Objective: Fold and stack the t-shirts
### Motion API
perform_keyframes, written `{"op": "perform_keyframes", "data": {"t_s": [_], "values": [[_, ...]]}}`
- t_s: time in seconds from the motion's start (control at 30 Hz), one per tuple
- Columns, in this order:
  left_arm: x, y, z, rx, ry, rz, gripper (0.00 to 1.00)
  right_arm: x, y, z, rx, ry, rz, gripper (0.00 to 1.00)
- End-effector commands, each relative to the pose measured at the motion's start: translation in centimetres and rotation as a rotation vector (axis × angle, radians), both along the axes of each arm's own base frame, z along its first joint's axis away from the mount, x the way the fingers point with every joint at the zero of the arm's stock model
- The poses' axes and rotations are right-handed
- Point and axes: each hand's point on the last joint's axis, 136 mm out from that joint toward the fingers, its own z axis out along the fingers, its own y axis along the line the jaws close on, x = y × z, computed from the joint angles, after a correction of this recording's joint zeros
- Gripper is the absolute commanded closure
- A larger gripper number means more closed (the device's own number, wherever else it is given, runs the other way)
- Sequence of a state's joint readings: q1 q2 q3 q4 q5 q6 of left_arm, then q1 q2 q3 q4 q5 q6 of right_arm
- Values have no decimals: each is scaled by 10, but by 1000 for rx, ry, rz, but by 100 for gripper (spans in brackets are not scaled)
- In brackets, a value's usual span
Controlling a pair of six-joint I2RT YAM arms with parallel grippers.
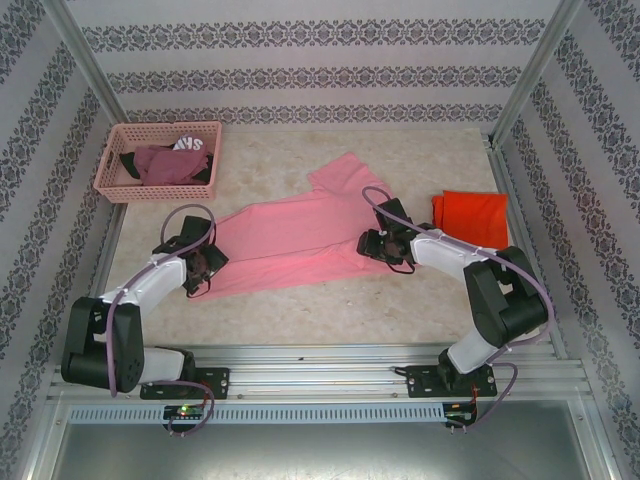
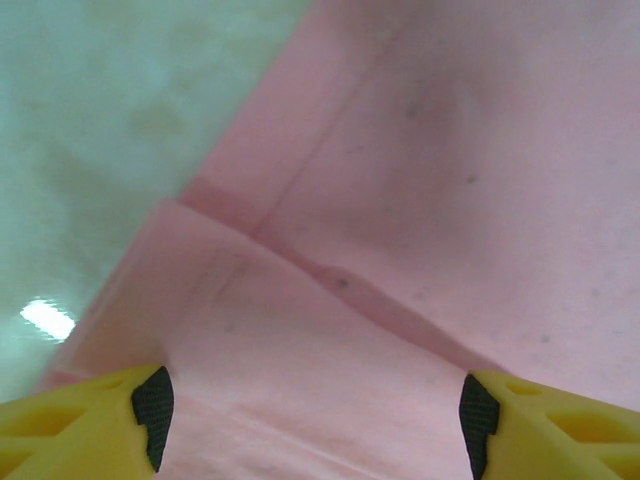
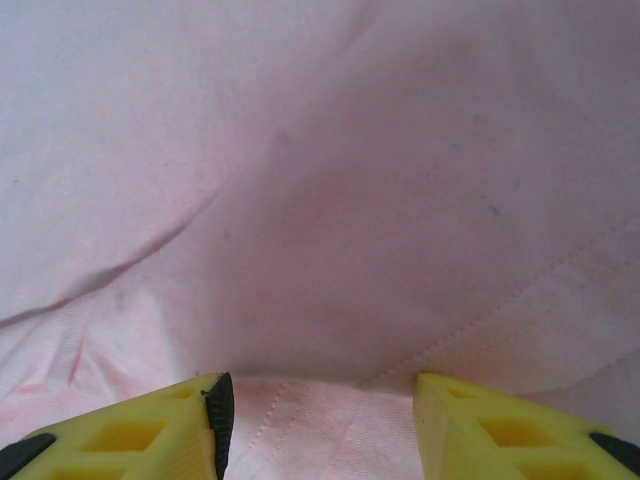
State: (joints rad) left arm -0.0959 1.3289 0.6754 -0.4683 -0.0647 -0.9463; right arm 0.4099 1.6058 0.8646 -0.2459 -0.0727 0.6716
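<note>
The salmon-pink t-shirt (image 1: 290, 235) lies spread across the middle of the table, one sleeve pointing toward the back. My left gripper (image 1: 205, 262) hovers over the shirt's left end, jaws wide open above a folded hem (image 2: 330, 280). My right gripper (image 1: 375, 245) sits at the shirt's right edge, open, with pink cloth and a stitched seam (image 3: 330, 410) between its yellow fingers (image 3: 150, 430). The orange-red t-shirt (image 1: 472, 217) lies folded flat at the right of the table.
A pink plastic basket (image 1: 113, 165) at the back left holds maroon and black garments with white print. Patterned walls and metal posts enclose the table. Bare tabletop (image 1: 330, 300) lies in front of the pink shirt.
</note>
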Motion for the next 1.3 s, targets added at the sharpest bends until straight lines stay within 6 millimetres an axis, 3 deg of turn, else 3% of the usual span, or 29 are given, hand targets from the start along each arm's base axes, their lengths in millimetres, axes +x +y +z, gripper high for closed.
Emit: {"op": "perform_keyframes", "data": {"t_s": [0.0,0.17,0.37,0.5,0.6,0.83,0.97,1.1,1.27], "values": [[-7,11,-9,30,33,68,26,-2,1,-7,5,21,-3,49],[7,12,-12,31,28,74,36,-2,0,-5,-5,15,1,49],[16,11,-16,28,40,74,39,-4,-7,-5,-13,13,-13,49],[22,8,-16,14,26,71,63,-5,-9,-7,-15,16,-18,49],[25,8,-12,12,22,68,73,-4,-9,-7,-16,15,-19,49],[25,10,2,29,7,60,76,-1,-9,-5,-11,10,-20,49],[22,12,6,36,3,62,68,0,-9,-6,-9,13,-19,49],[24,11,5,32,1,62,76,0,-8,-6,-8,12,-17,49],[24,10,0,25,12,59,92,0,-8,-5,-9,10,-14,50]]}}
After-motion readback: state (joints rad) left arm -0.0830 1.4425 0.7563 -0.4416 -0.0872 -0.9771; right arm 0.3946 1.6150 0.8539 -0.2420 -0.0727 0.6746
